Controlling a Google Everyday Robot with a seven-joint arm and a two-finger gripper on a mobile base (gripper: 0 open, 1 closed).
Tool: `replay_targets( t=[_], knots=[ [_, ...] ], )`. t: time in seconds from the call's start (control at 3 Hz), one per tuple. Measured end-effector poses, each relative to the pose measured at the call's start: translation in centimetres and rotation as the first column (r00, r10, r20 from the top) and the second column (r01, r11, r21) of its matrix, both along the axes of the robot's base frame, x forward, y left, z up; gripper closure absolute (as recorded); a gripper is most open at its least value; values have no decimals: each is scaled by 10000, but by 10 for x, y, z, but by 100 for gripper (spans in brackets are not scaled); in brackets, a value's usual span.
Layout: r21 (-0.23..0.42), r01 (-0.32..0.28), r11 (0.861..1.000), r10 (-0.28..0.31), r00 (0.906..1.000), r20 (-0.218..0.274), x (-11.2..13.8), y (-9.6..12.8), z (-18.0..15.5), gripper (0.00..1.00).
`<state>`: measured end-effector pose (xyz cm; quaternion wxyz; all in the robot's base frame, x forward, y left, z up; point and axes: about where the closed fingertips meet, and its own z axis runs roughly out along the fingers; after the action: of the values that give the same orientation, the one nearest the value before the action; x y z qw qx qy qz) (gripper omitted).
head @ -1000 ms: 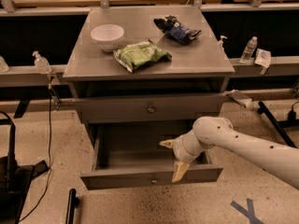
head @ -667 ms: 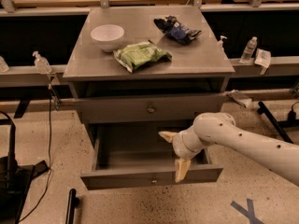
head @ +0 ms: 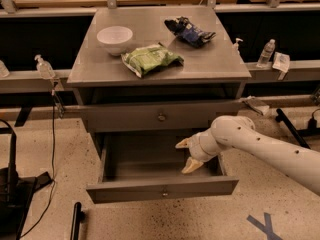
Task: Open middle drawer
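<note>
A robotics lab — long workbenches [head: 22, 78], trailing cables [head: 52, 139], speckled floor [head: 45, 184], the robot's hand [head: 181, 158] at a grey cabinet [head: 210, 59].

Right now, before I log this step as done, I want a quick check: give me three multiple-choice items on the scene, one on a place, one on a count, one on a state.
1. Where is the claw?
A. On the cabinet top
B. Over the inside of the middle drawer
C. Down on the floor

2. How many things lie on the cabinet top?
A. One
B. Three
C. Five

3. The middle drawer is:
A. Shut
B. Pulled out
C. Taken off the cabinet

Answers:
1 B, the claw hangs above the drawer's bare inside.
2 B, a white bowl, a green bag and a dark blue bag.
3 B, its front stands well forward of the cabinet.
</note>
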<state>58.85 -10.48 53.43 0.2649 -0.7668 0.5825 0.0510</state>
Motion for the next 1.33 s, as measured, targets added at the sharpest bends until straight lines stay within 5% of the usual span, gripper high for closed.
replay_targets(
  t=[0.67,1.0,1.33],
  knots=[
    [-135,1296,9915,-1299,9913,-192,48,-22,-42,91],
    [-355,1785,9833,-1807,9808,-731,50,-30,-67,100],
    [-432,2277,9728,-2317,9581,-1685,40,-43,-101,100]
  ],
)
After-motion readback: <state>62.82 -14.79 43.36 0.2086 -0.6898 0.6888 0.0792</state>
